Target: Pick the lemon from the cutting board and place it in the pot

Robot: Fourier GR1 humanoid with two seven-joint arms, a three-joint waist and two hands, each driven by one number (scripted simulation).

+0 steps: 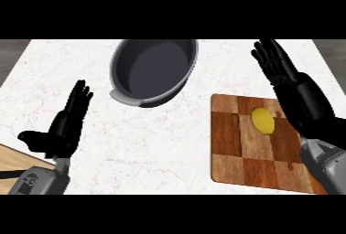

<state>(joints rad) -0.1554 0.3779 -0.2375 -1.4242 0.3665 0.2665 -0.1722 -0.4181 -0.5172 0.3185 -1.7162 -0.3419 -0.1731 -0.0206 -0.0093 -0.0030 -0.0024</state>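
Resting on the wooden cutting board (246, 151), the lemon (263, 120) is not yet picked up, and the dark pot (154, 68) holds nothing. Right hand (287, 77) hovers beside the lemon, fingers straight and holding nothing; left hand (67, 121) rests open over the tabletop (162, 146).

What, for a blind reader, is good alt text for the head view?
A yellow lemon lies on a wooden cutting board, right of an empty dark grey oval pot on a white marble counter. The right hand is open beyond the board; the left hand rests open at left.
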